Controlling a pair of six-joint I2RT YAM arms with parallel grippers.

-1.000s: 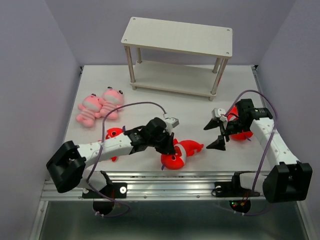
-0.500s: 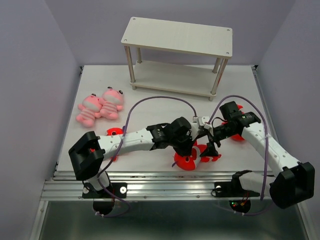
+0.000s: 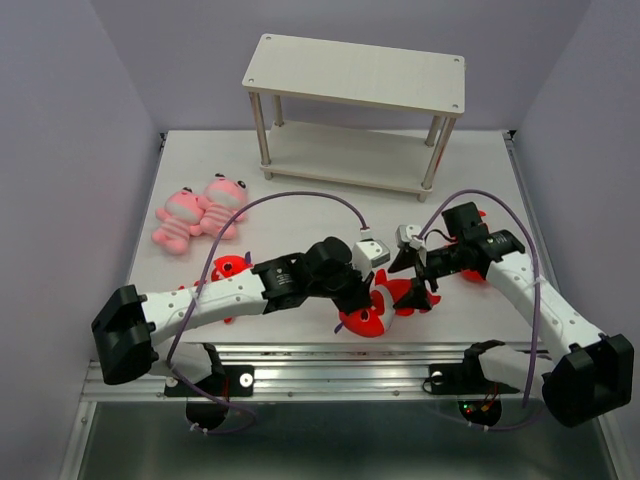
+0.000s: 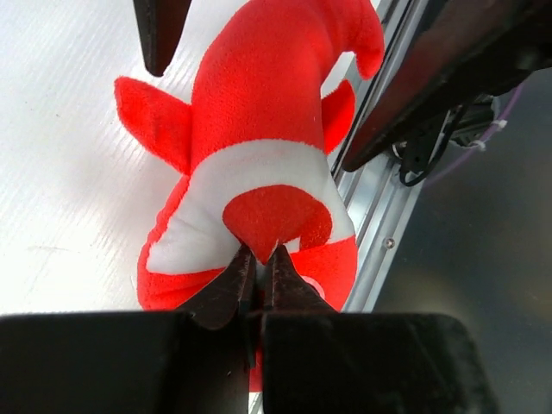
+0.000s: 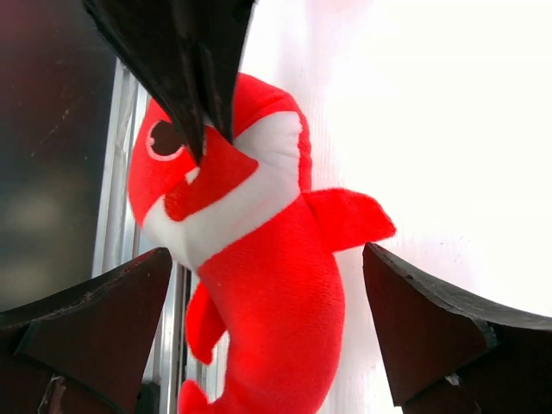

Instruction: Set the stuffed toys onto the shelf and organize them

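Observation:
My left gripper [image 3: 368,290] is shut on a fin of a red shark toy [image 3: 372,312] near the table's front edge; in the left wrist view the jaws [image 4: 259,252] pinch the red fin on the toy [image 4: 259,112]. My right gripper [image 3: 415,278] is open, its fingers either side of the same toy's tail end; in the right wrist view [image 5: 267,259] the toy's body [image 5: 267,302] lies between them without touching. A second red toy [image 3: 228,268] lies under my left arm. A third red toy [image 3: 472,273] is mostly hidden behind my right arm. Two pink toys [image 3: 200,212] lie at the left. The shelf [image 3: 355,75] stands empty at the back.
The metal rail [image 3: 330,365] runs along the table's front edge just below the held toy. Purple cables loop above both arms. Walls close in the left, right and back sides.
My left gripper has stayed closed on the red shark and shifted it right along the front edge. My right gripper has come left and now straddles the toy's tail.

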